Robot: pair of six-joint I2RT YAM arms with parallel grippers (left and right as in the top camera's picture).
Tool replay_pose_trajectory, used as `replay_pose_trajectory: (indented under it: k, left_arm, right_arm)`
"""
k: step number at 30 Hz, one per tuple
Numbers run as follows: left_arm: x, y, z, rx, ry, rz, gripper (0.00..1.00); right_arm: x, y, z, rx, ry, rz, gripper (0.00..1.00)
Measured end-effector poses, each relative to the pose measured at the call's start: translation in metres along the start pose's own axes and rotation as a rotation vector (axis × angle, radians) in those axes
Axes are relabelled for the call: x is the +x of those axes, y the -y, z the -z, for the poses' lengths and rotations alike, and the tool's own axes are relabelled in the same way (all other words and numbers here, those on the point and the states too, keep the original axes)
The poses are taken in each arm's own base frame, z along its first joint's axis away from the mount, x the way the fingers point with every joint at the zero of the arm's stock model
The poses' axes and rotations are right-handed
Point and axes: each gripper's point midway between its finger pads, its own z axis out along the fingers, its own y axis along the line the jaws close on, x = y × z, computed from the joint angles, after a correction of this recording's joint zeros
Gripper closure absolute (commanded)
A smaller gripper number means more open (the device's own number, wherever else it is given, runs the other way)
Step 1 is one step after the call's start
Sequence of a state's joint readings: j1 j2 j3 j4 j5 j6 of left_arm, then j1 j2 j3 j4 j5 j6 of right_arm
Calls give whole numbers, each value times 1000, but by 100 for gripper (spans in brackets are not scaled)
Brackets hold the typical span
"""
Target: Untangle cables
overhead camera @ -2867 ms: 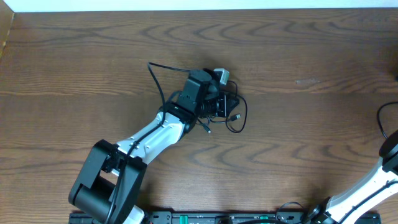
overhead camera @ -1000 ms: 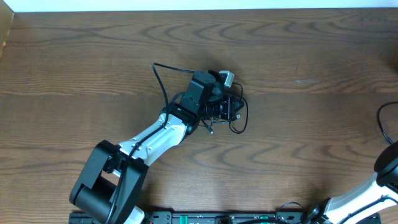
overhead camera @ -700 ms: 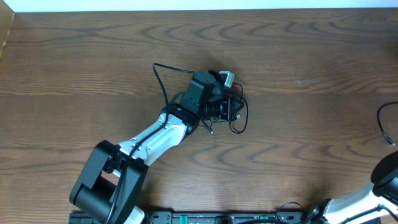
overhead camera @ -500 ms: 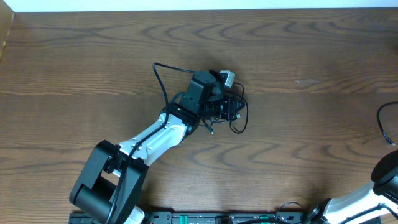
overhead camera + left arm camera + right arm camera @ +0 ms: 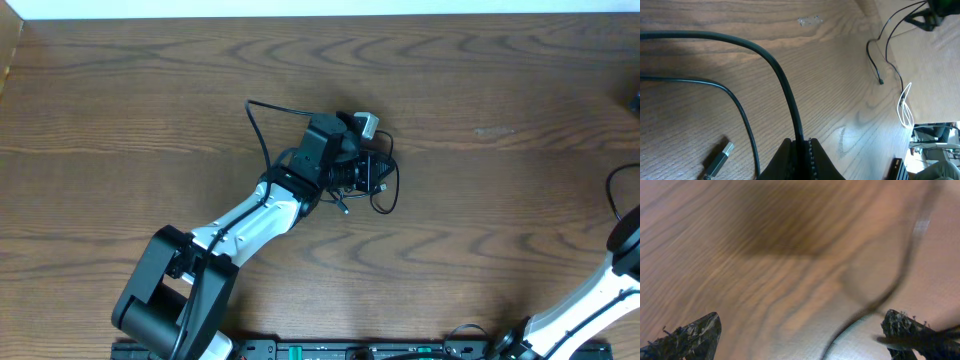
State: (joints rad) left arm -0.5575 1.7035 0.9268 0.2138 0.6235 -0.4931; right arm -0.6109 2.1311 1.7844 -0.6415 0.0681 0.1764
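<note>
The cables lie in a small black tangle (image 5: 378, 183) at the table's middle. My left gripper (image 5: 350, 165) sits over the tangle, shut on a black cable (image 5: 785, 90) that arcs away to the left. Beside the gripper's fingers run a thinner black cable (image 5: 742, 112) and a metal USB plug (image 5: 720, 159). A loop of black cable (image 5: 258, 130) trails left of the wrist. My right gripper (image 5: 802, 340) is open wide over bare wood, and a blurred dark cable (image 5: 905, 272) passes near its right finger (image 5: 912, 330).
Another black cable (image 5: 880, 55) and a white cable (image 5: 905, 105) lie far off toward the table's right side. The right arm (image 5: 620, 260) stands at the right edge beside a black cord (image 5: 612, 195). A wooden box edge (image 5: 8, 50) is at top left.
The left gripper keeps its hold and has dragged the tangle slightly right since the earliest frame. The right arm has shifted along the right edge.
</note>
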Motion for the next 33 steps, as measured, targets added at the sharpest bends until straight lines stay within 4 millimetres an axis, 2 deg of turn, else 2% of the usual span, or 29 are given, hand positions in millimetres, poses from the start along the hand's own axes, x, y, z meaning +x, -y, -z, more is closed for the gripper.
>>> replay_pose_trajectory:
  k: [2,7,11,15,19,21,23,25,27,28,29,31,33]
  left_arm:
    - [0,0,0,0,0,0,92]
    - [0,0,0,1,0,0,92]
    - [1,1,0,7,-5,0,92]
    - [2,4,0,22,-14,0,92]
    - [3,4,0,26,-16,0,92]
    - [3,4,0,26,-16,0,92]
    - [3,5,0,27,-16,0,92]
    - [3,5,0,31,-19,0,92]
    - [4,7,0,39,-24,1,92]
    - [5,8,0,45,-28,0,92]
    - [5,8,0,48,-30,0,92]
    - [5,9,0,52,-32,0,92]
    - [6,9,0,54,-34,-1,92]
  right_arm:
    - [5,-11,-6,-61,-19,27,1]
    - [10,-39,-3,-231,-37,89,1]
    - [16,-50,1,-300,-65,95,1]
    - [27,-45,1,-273,-115,58,1]
    - [30,-20,6,-103,-128,2,1]
    - [21,-8,19,-13,-87,-18,1]
    - [4,2,42,56,-17,-46,1]
    - [-17,10,79,95,80,-91,1]
    - [-28,12,102,101,134,-112,1]
    - [-35,12,121,95,171,-126,1]
    - [-37,11,130,89,186,-131,1]
    - [-37,4,146,61,198,-133,1]
    - [-31,-10,154,10,177,-117,1]
